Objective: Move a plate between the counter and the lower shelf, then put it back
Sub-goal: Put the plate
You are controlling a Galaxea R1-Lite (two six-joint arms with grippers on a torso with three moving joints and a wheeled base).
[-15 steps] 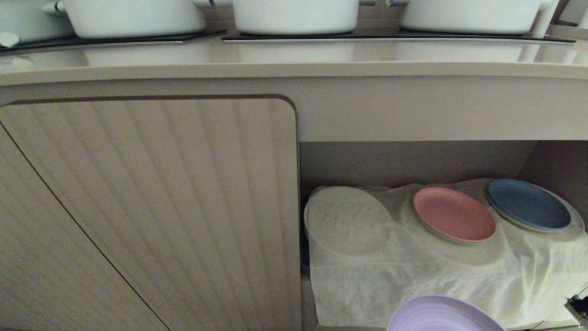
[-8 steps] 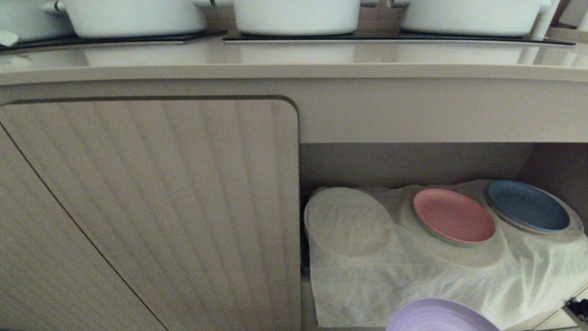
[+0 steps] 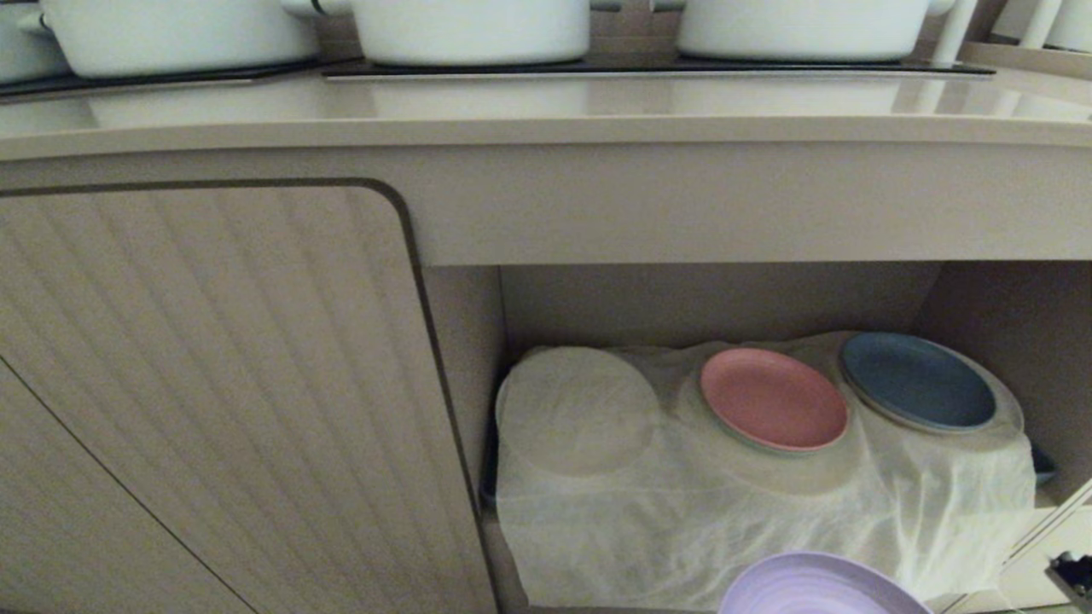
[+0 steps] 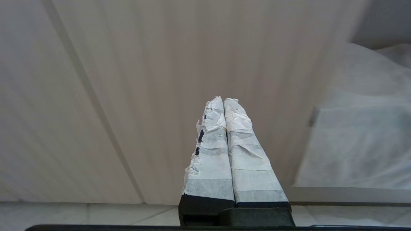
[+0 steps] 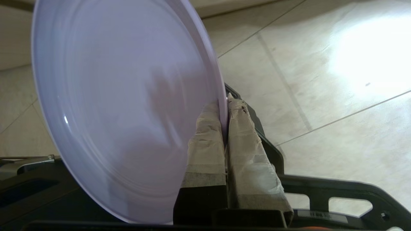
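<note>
Jaws of the right gripper [image 5: 224, 106] are pinching the rim of the plate [image 5: 122, 106], one taped finger on each face, and are holding it on edge over a tiled floor [image 5: 321, 80] and the robot's black base [image 5: 337, 195]. From the head camera the plate [image 3: 819, 587] is showing only as a lilac arc at the bottom edge, in front of and below the open shelf [image 3: 717, 298], touching neither the shelf nor the tabletop [image 3: 546, 111]. Jaws of the left gripper [image 4: 223, 102] are pressing together on nothing, its taped fingers [image 4: 247, 154] pointing at the ribbed door [image 4: 160, 80], with white cloth off to one side. Inside the shelf a wrinkly cloth [image 3: 682, 520] is lying over the base, bulging over a round shape at its left end. A pink plate [image 3: 773, 397] is sitting on the cloth in the middle, and a blue plate [image 3: 917, 380] is sitting just to its right, near the side wall. Up on the tabletop, white pots [image 3: 469, 30] are standing on black hob panels [image 3: 597, 68]. Left of the shelf, the door [image 3: 213, 384] is covering the rest of the cabinet front.
</note>
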